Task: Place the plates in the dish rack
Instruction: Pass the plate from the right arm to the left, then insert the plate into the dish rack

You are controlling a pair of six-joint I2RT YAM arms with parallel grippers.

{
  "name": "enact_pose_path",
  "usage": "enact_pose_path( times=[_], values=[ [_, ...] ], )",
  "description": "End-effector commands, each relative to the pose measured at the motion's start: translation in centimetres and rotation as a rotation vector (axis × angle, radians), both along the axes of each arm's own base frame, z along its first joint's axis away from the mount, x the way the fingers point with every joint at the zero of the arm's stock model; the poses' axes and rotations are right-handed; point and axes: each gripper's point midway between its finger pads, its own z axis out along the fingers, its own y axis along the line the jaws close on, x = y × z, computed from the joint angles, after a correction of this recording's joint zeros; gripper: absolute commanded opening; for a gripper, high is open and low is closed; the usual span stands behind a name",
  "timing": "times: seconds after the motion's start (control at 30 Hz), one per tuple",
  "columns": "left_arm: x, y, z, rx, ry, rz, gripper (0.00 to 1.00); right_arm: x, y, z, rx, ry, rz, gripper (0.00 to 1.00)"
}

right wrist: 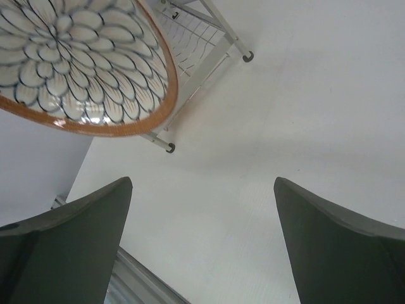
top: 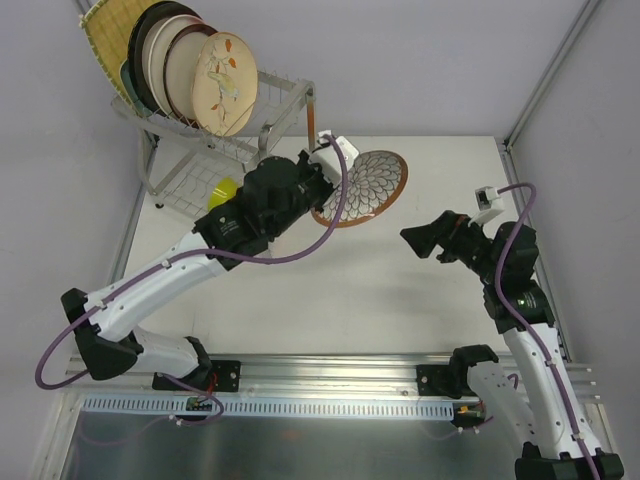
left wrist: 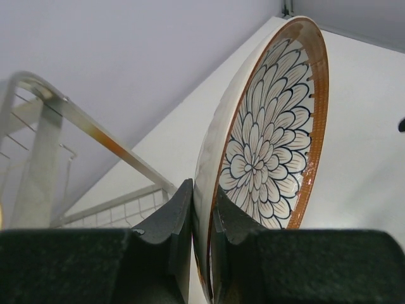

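White table (top: 400, 290) — right of the dish rack (top: 180, 175), the left gripper (left wrist: 202, 196) clamps the petal plate (left wrist: 272, 126) by its rim; the right gripper (right wrist: 202, 183) is spread wide, farther right.

The flower-patterned plate (left wrist: 266, 145) looks like glazed ceramic, glossy enough to catch the light along its brown rim. The rack (top: 290, 85) is bare silver metal, with polished tubes and thin, shiny wires. The square plate (top: 100, 35) standing in it has a yellow woven-looking texture. The counter (top: 400, 290) is smooth, matt white. The left pincer (left wrist: 202, 212) and right pincer (right wrist: 202, 183) are dull black plastic, faintly grainy. The left arm (top: 150, 285) wears smooth white plastic shells.
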Motion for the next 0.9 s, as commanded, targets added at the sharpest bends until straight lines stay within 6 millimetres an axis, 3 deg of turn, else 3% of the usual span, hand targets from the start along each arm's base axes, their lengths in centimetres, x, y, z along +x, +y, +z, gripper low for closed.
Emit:
enact_pose_path(
  times=[0.0, 0.13, 0.3, 0.43, 0.63, 0.87],
  values=[
    [1.4, 2.6, 14.1, -0.251, -0.283, 0.075, 0.0, -0.1, -0.6, -0.5, -0.039, -0.002, -0.021, 1.0],
    [2.8, 5.1, 19.4, -0.297, -0.378, 0.156, 0.0, -0.4, -0.9, -0.7, -0.056, -0.021, -0.026, 1.0],
    [3.9, 7.5, 22.7, -0.316, -0.45, 0.221, 0.0, -0.6, -0.8, -0.8, -0.089, -0.039, 0.0, 1.0],
    [3.9, 10.7, 25.9, -0.31, -0.536, 0.299, 0.0, -0.4, -0.6, -1.5, -0.093, -0.019, 0.014, 0.99],
    [4.4, 15.6, 27.9, -0.293, -0.597, 0.454, 0.0, 0.1, -0.5, -1.8, -0.093, 0.004, 0.021, 1.0],
    [5.4, 19.8, 28.1, -0.266, -0.615, 0.605, 0.0, 0.5, -0.5, -1.8, -0.108, 0.018, 0.022, 1.0]
  ],
)
